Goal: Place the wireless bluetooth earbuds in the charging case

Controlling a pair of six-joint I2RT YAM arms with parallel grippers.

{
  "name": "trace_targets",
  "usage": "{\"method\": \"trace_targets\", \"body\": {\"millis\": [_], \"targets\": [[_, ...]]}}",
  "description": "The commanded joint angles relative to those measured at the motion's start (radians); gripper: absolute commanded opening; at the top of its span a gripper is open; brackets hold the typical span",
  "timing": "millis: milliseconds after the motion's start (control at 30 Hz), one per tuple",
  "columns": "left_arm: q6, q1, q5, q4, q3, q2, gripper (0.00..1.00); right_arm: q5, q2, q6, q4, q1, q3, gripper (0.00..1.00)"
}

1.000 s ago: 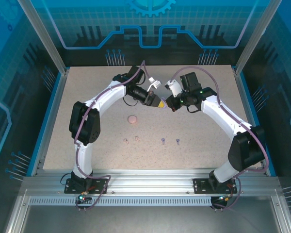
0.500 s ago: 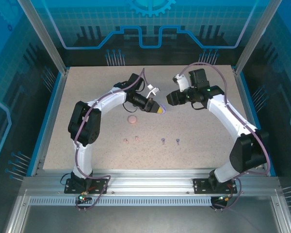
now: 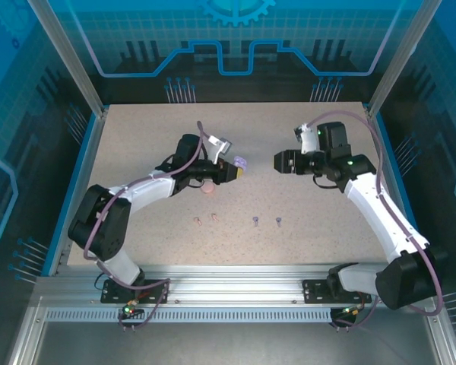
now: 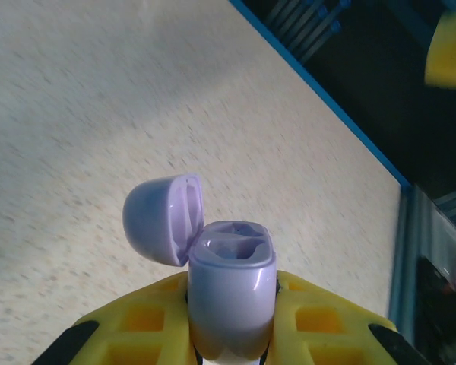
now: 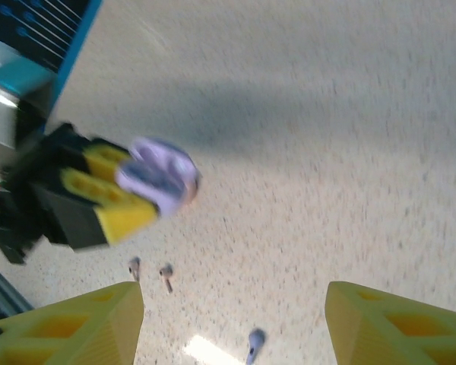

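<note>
Left hand (image 3: 232,171) grips the purple case (image 4: 232,266) with lid open for loading; right hand (image 5: 228,319) spread wide, empty.

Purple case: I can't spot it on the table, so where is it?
In the top view, the purple case sits lid-open in the left end effector, near the table's middle, just right of the pink case.

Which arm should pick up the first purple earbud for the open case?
Right. The right jaws are open and empty, with the purple earbuds on their side; the left jaws are shut on the purple case.
</note>
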Motion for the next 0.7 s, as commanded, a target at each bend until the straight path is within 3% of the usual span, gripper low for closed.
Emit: {"method": "trace_targets", "body": {"millis": [0,233,667], "targets": [[-0.049,0.007,-0.169,0.261,-0.058,-0.064,0.0,0.056,-0.033,0.109,-0.05,0.035,-0.085,0.66],[-0.035,0.0,-0.311,0.467,-0.165,-0.149,0.0,0.135,-0.006,0.208,-0.04,0.13,-0.188,0.66],[-0.014,-0.035,-0.455,0.725,-0.284,-0.176,0.0,0.278,0.099,0.352,-0.062,0.299,-0.143,0.65]]}}
